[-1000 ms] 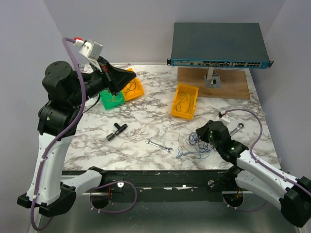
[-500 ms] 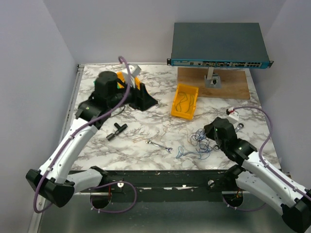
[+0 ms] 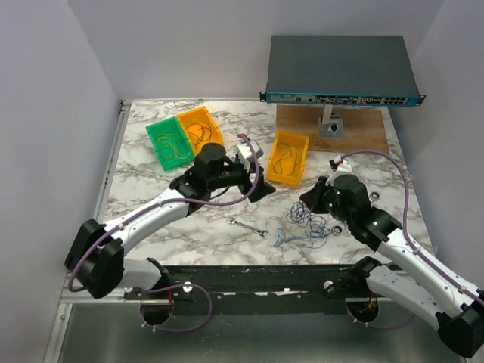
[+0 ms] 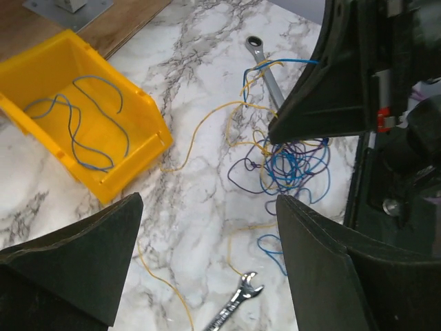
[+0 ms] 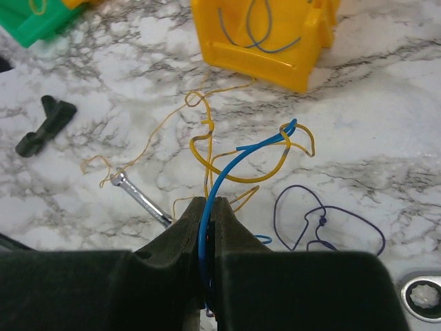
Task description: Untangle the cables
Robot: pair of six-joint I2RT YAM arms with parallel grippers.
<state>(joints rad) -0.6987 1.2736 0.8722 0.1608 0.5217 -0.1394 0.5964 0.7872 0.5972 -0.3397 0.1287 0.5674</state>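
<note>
Well to the left of the yellow bin, toward the table's back edge, a green bin and an orange bin sit side by side, touching. Each holds a few loose strands, so the bins look like drop-off spots for wires already freed. The yellow bin itself has greyish-blue strands lying in it. Just left of the yellow bin hovers the left gripper, its jaws spread wide with nothing between them. It is angled toward the knot, probably to take a second strand. In front of the yellow bin and slightly left lies a small wrench, with a thin yellow wire trailing near it. In front of the bin and to its right lie the cables, a loose knot of blue, purple and yellow loops on the marble, with one yellow strand reaching to the bin's near wall. Right of that, the right gripper is pinched fully together on one blue strand, which arches up from between its fingers. Holding it raised likely keeps that wire clear of the heap.
</note>
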